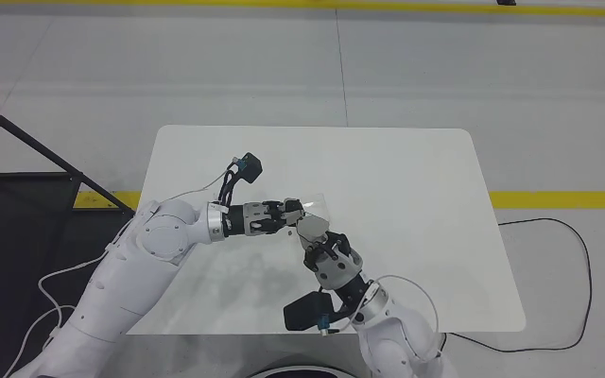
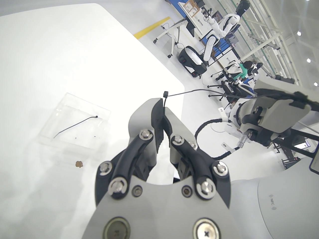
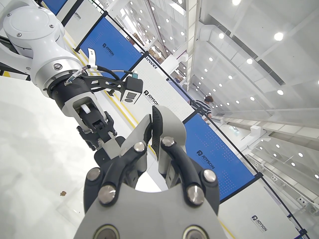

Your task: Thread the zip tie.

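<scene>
My left gripper (image 2: 162,106) is shut on a black zip tie (image 2: 165,94) just below its head, above the table's middle. The tie's thin strap (image 2: 199,90) runs sideways to my right gripper (image 2: 271,105), whose fingers look shut around its far end; the contact itself is hidden. In the top view the left gripper (image 1: 285,216) and right gripper (image 1: 302,228) meet tip to tip. The right wrist view has my right gripper (image 3: 152,119) pressed together, with the left gripper (image 3: 107,135) close behind it. A second zip tie (image 2: 74,126) lies loose in the clear tray (image 2: 49,125).
The clear tray (image 1: 317,201) sits on the white table (image 1: 406,180) just beyond the two grippers. A small brown speck (image 2: 79,164) lies on the table near the tray. The table's right half and far side are bare.
</scene>
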### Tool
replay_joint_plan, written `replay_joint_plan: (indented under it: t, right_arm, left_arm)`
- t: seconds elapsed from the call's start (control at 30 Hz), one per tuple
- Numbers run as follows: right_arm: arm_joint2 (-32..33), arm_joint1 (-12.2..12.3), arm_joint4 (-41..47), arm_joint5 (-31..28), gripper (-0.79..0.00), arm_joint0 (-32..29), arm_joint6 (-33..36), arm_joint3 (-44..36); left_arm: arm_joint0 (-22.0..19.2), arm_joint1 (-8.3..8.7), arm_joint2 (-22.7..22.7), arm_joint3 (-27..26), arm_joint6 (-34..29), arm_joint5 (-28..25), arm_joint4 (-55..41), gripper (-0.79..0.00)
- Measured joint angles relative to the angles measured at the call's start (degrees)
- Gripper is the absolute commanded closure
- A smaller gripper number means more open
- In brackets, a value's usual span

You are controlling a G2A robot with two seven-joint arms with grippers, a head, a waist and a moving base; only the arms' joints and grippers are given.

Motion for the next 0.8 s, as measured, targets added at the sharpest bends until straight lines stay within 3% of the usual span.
replay_joint_plan:
  t: [0.8]
  right_arm:
    - [0.0,0.2,0.2,0.4,0.0,0.1,0.4,0.3]
  left_arm:
    - [0.0,0.0,0.0,0.0,0.0,0.0,0.0,0.0]
